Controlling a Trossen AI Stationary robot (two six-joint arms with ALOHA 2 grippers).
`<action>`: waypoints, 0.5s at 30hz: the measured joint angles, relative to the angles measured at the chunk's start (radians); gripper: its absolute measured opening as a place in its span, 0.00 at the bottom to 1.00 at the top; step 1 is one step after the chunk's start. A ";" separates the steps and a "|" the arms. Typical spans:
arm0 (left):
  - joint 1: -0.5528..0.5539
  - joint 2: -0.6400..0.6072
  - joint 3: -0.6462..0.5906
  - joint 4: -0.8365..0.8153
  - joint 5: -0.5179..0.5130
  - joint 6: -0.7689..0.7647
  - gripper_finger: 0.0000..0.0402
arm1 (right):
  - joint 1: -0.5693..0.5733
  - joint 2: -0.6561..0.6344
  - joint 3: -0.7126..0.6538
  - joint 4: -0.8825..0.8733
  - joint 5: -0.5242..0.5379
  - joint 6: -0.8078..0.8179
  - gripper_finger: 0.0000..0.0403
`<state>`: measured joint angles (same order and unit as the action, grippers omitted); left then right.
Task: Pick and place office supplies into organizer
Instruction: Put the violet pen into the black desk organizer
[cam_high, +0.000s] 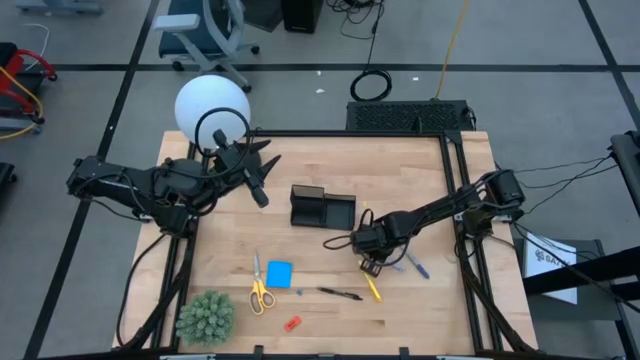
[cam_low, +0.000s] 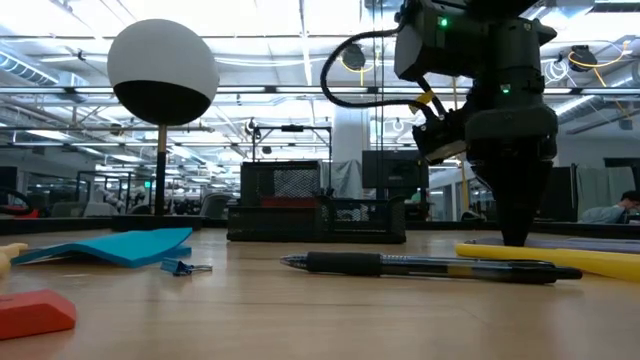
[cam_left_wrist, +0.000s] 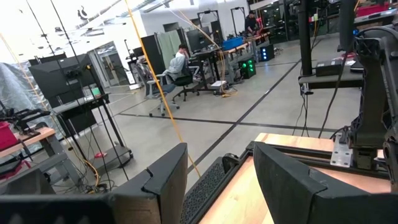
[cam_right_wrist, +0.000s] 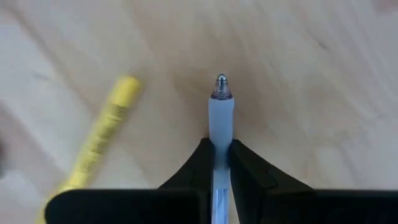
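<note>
The right gripper (cam_right_wrist: 219, 163) sits low right of centre in the high view, clamped on a pale bluish pen (cam_right_wrist: 219, 112) right near its tip. Risky grip imo: held that close to the end, the pen could pivot or slip out on the lift, or clip the yellow pen (cam_right_wrist: 99, 134) lying just beside it. It could also snag the organizer's (cam_high: 322, 207) rim going in.

The left gripper (cam_left_wrist: 217, 180) hangs open at upper left, holding nothing.

Count from above: four pens (bluish, blue, yellow, black pen (cam_high: 340, 294)), one pair of scissors (cam_high: 259, 290), one blue note pad (cam_high: 279, 274), one red piece (cam_high: 292, 323), one organizer at centre.
</note>
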<state>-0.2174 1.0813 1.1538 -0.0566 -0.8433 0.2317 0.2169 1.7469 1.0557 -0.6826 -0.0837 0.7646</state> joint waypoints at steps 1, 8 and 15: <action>0.000 0.000 0.000 0.000 0.000 0.000 0.48 | 0.000 -0.008 0.000 0.005 0.000 -0.002 0.06; 0.000 0.000 0.000 0.000 0.000 0.000 0.48 | -0.002 -0.109 0.000 0.044 0.019 -0.015 0.06; 0.000 0.000 0.000 0.000 0.000 0.000 0.48 | -0.002 -0.212 0.001 0.127 0.092 -0.065 0.06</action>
<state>-0.2173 1.0813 1.1538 -0.0565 -0.8433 0.2317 0.2149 1.5349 1.0566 -0.5559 0.0078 0.7001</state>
